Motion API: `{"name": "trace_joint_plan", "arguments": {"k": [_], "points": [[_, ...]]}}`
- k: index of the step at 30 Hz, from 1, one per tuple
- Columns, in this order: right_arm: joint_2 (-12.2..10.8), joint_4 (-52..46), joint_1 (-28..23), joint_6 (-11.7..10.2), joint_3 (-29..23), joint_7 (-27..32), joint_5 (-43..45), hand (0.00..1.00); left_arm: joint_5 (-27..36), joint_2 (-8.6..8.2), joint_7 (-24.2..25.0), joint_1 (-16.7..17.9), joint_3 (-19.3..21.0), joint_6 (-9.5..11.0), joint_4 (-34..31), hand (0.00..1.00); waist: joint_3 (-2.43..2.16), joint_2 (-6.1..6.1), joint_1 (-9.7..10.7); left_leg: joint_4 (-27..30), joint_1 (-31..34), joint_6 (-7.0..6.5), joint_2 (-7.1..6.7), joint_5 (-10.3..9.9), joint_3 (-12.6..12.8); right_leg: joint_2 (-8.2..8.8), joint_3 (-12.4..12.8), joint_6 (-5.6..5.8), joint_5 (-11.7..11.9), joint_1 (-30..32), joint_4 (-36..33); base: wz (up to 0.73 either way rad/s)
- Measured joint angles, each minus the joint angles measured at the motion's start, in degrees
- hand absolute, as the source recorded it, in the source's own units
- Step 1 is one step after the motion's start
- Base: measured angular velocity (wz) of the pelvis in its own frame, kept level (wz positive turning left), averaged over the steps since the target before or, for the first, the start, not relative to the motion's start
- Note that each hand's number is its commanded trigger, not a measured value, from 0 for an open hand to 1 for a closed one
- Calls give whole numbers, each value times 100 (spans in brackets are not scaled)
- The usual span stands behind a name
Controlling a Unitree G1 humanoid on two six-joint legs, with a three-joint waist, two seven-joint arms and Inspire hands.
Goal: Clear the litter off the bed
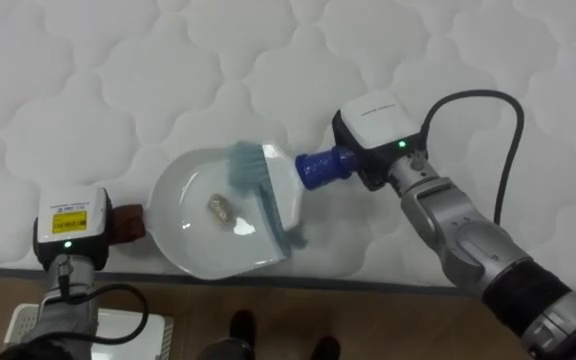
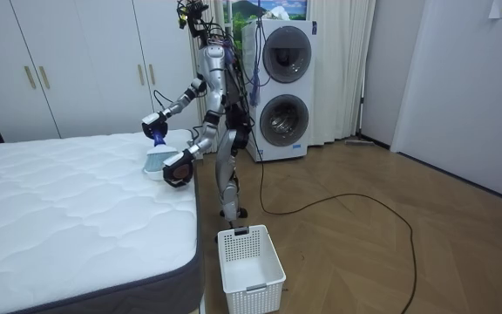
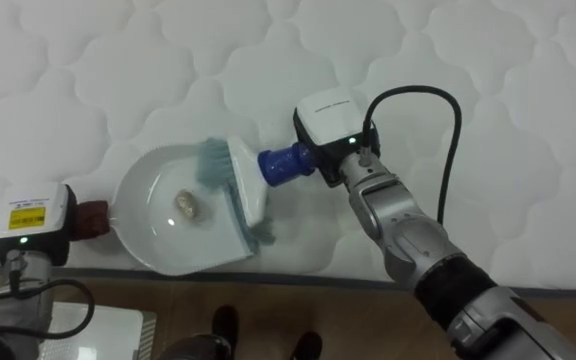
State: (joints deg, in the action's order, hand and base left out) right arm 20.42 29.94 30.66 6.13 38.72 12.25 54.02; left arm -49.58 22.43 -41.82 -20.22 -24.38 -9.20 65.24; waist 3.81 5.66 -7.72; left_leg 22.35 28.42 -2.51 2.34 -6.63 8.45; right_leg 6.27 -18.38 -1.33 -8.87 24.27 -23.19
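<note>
The white dustpan (image 1: 180, 195) lies on the mattress (image 1: 118, 80) at its near edge, with a small scrap (image 1: 218, 208) lying in its middle. The right hand (image 1: 378, 135), just right of the dustpan, grips the blue handle of a brush (image 1: 273, 200) whose head hangs over the dustpan's right side. The left hand (image 1: 71, 225) sits at the dark handle on the dustpan's left, closed on it.

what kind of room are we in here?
Probably a home-style bedroom with a laundry corner: a bare quilted mattress, white wardrobe doors behind it, and a stacked washer and dryer beside a curtain.
</note>
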Motion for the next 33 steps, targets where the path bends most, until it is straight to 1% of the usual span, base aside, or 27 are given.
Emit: {"name": "trace_joint_plan", "arguments": {"k": [3, 6, 12, 17, 20, 21, 24, 26, 30, 32, 33], "points": [[-1, 0, 0, -58, 0, 2, 0, 100, 0, -41, 0, 0, 0, 1, 4, 100, 0, -3, -2, 5, 0, -1, -29, 0, -1, 63, -11, 5, -64, 45, -117, 4], [-5, 0, -15, -136, 0, 2, -2, 100, 0, -49, 0, 0, 6, 2, 7, 100, 0, -5, -3, 8, -1, -1, -34, 0, -8, 72, -8, 2, -93, 60, -159, 0], [-2, -2, -28, -163, -4, 11, -7, 100, 0, -62, -1, 0, 48, 6, 15, 100, 3, -9, 2, 6, 9, 0, -35, -1, -9, 79, -15, -3, -108, 81, -176, 0], [47, 4, -29, -173, -3, 39, -54, 100, 14, -61, -12, 1, 32, 7, 15, 100, 3, -9, 17, 12, 28, 0, -51, -1, -40, 143, -78, -6, -118, 81, -187, 3], [65, 75, -50, -193, -20, 166, -66, 100, 8, -61, -39, 2, 33, 57, 33, 100, 3, -9, 40, 13, 24, -1, -72, -1, -72, 153, -84, 10, -127, 57, -188, 6], [63, 103, -143, -245, -126, 246, -66, 100, 10, -75, -58, 2, 36, 83, 89, 100, 3, -9, 47, 15, 8, -7, -75, -4, -76, 152, -84, 14, -130, 25, -172, 6], [69, 105, -534, -243, -394, 442, -88, 100, 13, -101, -171, 56, 55, 97, 172, 100, 3, -9, 74, 16, -23, -27, -92, -19, -88, 140, -110, 25, -135, -32, -145, 4], [93, 119, -750, -244, -456, 555, -210, 100, 12, -98, -231, 59, 64, 92, 175, 100, 4, -13, 112, 13, -18, -33, -99, -23, -92, 144, -138, 28, -135, -31, -143, 0], [155, 159, -890, -320, -476, 723, -441, 100, 16, -97, -276, 54, 64, 95, 171, 100, 4, -72, 163, 7, -19, -39, -107, -20, -94, 153, -138, 31, -135, -31, -146, 0], [185, 158, -1029, -390, -582, 879, -441, 100, 6, -97, -277, 53, 66, 126, 166, 100, -5, -98, 163, 1, -39, -39, -109, -20, -96, 155, -136, 43, -142, -51, -146, 2], [198, 159, -1133, -426, -651, 983, -434, 100, 0, -97, -277, 54, 66, 155, 167, 100, 0, -115, 167, -12, -80, -39, -113, -20, -99, 158, -139, 56, -151, -94, -145, 5]]}}
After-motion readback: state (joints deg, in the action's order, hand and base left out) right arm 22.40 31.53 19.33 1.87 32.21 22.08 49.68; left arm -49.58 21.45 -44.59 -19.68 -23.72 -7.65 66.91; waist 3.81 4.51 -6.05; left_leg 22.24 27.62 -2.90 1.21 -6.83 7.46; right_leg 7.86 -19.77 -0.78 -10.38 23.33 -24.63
